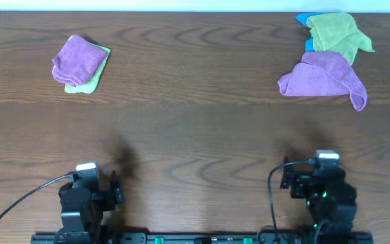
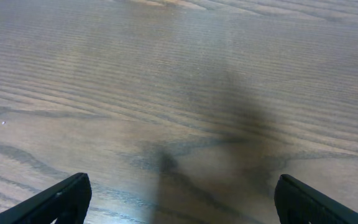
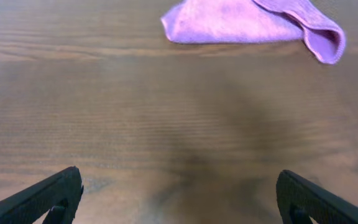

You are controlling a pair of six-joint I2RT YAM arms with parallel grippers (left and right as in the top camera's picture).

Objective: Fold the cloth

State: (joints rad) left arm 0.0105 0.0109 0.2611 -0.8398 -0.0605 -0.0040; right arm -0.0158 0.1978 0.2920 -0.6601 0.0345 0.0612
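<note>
Near edge of counter (image 1: 195, 135): left pincer (image 2: 182, 186) spread, empty; right pincer (image 3: 179, 183) spread, empty. Far right: purple cloth (image 1: 323, 78) rumpled, well apart from both, touching green cloth (image 1: 337, 34) behind. Risk: grabbing green w/ purple since edges overlap, or pinching one layer only.

A dark wood-grain table (image 1: 195, 129) fills the view, softly lit, with faint shadows.
</note>
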